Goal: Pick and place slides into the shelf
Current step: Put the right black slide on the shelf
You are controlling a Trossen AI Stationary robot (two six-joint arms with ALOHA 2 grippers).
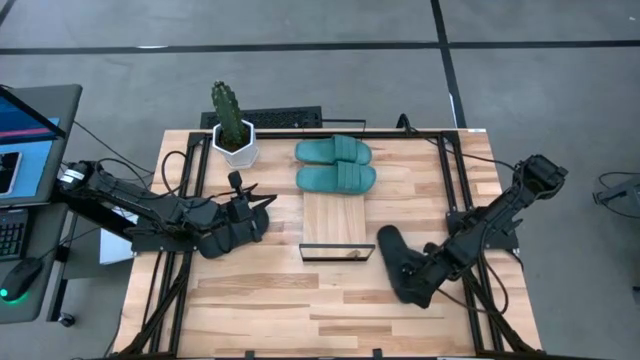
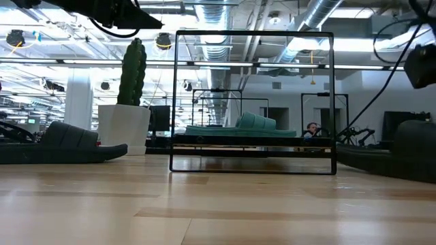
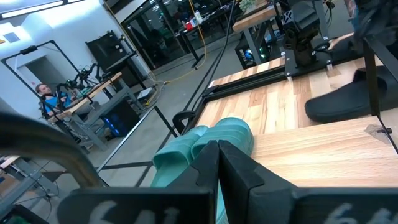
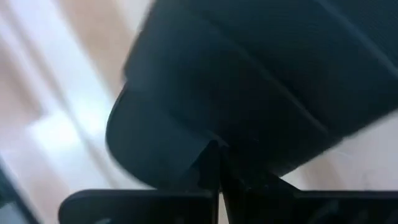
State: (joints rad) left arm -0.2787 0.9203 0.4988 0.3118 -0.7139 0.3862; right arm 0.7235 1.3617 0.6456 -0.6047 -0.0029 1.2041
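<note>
Seen from above, the shelf (image 1: pixel 337 222) lies in the middle of the worktop (image 1: pixel 260 300), a long light plank with a thin black wire frame. Two green slides (image 1: pixel 335 164) sit side by side at the shelf's twelve o'clock end, touching each other. The near end of the plank is bare. A black slide (image 1: pixel 398 262) lies on the worktop at about four o'clock from the shelf, just beside its near corner. The right pincer (image 1: pixel 412 283) is down on this black slide, and its fingers are squeezed shut; the right wrist view shows the dark slide (image 4: pixel 249 87) filling almost everything right in front of them, but I cannot tell if it is really gripped. The left pincer (image 1: pixel 262 212) is at nine o'clock from the shelf, near its side and pointing toward it, with its fingers pressed together and nothing between them. Another dark slide (image 2: pixel 65 144) shows in the low view, lying on the worktop near the white pot. A cactus (image 1: pixel 228 112) in a white pot (image 1: pixel 236 148) stands at about eleven o'clock from the shelf, near the green slides.
</note>
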